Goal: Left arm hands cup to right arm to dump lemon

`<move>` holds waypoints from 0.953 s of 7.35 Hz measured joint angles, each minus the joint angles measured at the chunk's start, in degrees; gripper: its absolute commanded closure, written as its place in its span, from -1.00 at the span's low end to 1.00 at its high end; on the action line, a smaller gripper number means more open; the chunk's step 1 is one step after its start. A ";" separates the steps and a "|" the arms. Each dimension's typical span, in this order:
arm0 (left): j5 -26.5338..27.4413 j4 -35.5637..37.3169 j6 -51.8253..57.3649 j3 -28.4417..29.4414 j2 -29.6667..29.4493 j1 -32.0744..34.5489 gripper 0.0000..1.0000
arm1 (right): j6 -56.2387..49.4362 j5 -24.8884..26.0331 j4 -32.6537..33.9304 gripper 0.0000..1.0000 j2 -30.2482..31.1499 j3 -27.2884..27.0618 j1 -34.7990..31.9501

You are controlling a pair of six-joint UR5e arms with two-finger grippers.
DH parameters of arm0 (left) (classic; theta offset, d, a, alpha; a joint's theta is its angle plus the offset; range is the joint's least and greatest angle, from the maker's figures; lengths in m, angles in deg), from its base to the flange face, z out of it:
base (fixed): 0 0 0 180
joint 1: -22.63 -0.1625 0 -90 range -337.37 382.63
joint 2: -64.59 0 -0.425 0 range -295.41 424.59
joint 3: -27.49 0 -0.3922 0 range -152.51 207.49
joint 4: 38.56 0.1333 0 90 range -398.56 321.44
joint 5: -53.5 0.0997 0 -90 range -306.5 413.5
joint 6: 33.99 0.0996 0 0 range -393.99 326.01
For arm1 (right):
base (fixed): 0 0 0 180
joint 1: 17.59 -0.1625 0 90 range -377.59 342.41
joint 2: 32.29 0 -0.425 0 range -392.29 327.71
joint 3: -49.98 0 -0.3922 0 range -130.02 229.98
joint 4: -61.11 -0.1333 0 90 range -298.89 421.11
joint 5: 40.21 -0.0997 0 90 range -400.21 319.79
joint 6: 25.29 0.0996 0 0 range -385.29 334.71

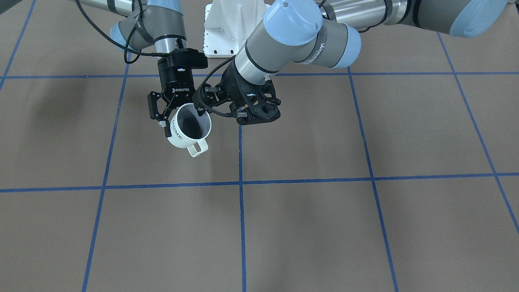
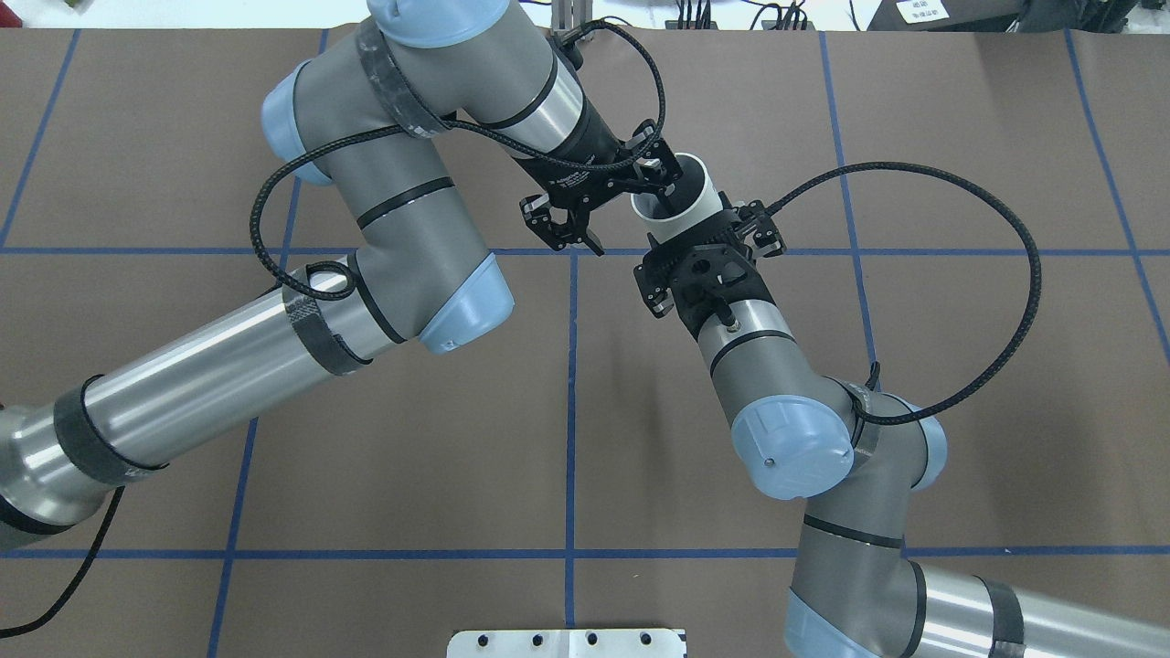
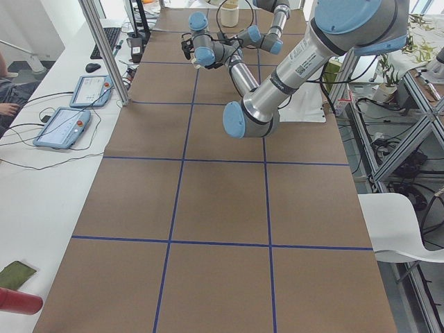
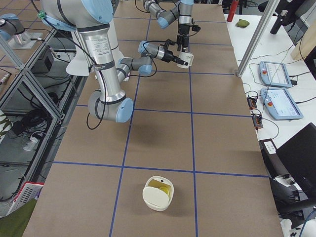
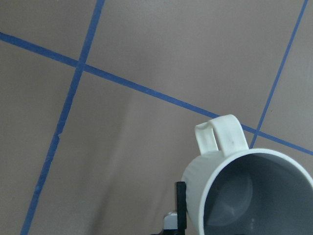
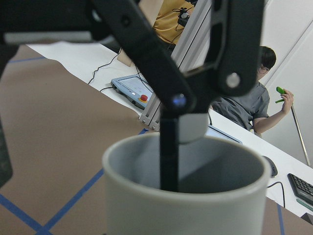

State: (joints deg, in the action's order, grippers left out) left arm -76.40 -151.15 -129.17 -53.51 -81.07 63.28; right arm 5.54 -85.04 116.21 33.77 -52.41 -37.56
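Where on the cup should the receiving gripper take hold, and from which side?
Across the smooth wall under the rim, from the side opposite the handle. The cup hangs tilted, its handle pointing away from the robot, leaving the robot-side wall free. The right gripper looks clamped there; the left gripper stands open.

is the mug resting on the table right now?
No: in the front-facing view the cup hangs tilted in the air between the two grippers, with only bare table beneath it.

two arms, one cup (image 1: 189, 129), one container (image 4: 158, 193)
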 measured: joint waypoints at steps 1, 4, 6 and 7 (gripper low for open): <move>0.00 -0.48 0.00 0.81 -0.24 0.01 -0.40 | 0.01 0.02 0.00 0.67 0.02 0.00 0.04; 0.00 -1.09 -0.18 1.73 -0.57 0.03 0.14 | 0.02 0.01 -0.08 0.66 0.03 0.00 0.10; 0.00 -1.14 -0.33 2.09 -0.92 -0.03 0.24 | 0.01 0.04 -0.09 0.66 0.03 0.00 0.10; 0.00 -1.15 -0.34 2.23 -1.09 -0.02 0.25 | 0.01 0.04 -0.09 0.66 0.04 0.00 0.10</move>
State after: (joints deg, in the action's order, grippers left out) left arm -76.40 -152.29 -129.51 -51.28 -82.16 63.25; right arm 5.56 -85.00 116.13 33.81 -52.41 -37.46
